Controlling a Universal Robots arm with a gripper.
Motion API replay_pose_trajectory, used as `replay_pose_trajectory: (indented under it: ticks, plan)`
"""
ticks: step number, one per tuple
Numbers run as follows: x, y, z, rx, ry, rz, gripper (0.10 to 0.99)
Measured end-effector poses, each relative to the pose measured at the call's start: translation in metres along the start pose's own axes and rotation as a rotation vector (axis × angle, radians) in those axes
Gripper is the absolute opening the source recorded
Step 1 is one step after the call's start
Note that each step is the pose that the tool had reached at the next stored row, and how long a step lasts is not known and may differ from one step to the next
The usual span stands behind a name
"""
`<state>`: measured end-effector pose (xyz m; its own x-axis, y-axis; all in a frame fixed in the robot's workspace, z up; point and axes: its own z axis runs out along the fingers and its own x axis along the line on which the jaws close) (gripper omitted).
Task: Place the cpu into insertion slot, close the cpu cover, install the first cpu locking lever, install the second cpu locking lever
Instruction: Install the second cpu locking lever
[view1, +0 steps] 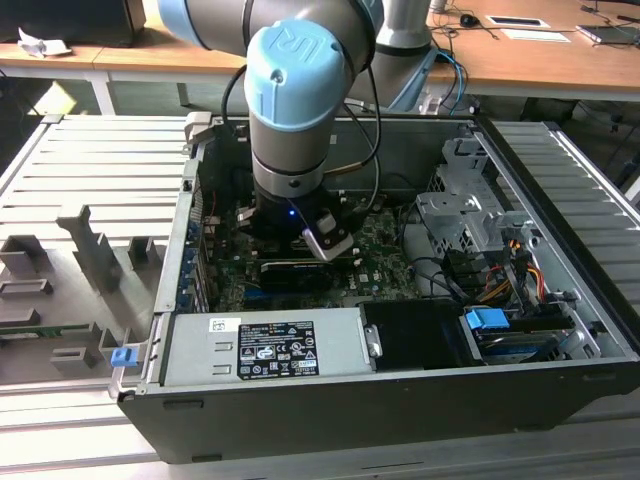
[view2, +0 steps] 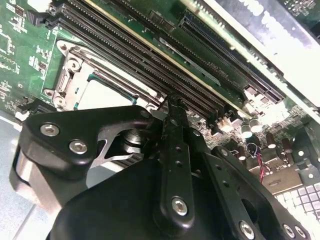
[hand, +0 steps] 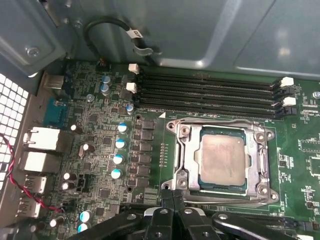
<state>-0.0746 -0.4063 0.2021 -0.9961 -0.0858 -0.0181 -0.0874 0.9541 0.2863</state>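
The gripper (hand: 172, 197) has its jaws pressed together, holding nothing, its tips at the insertion slot's (hand: 182, 165) near edge. The cpu (hand: 222, 159) lies seated inside the slot, framed by the cpu cover (hand: 260, 160).

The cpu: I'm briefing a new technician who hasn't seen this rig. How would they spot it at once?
Look inside the open computer case, at the green circuit board on its floor. Beside the long black memory slots sits a silvery metal frame, and the cpu lies within it. It is the one flat, dull silver-grey square there.

Dull silver-grey cpu (hand: 222, 159); silvery cpu cover (hand: 181, 165); green circuit board (hand: 100, 150); black memory slots (hand: 205, 95); black gripper (hand: 172, 196).
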Motion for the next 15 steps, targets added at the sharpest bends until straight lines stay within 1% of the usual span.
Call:
replay_pose_trajectory:
  ticks: [3, 9, 15]
  plan:
    - [0.0, -0.0003, 0.0013, -0.01, -0.001, 0.0, 0.106]
    - [0.0006, -0.0013, 0.0047, -0.018, -0.0014, 0.0, 0.106]
    - [0.0023, -0.0018, 0.0097, -0.035, -0.0031, 0.0, 0.106]
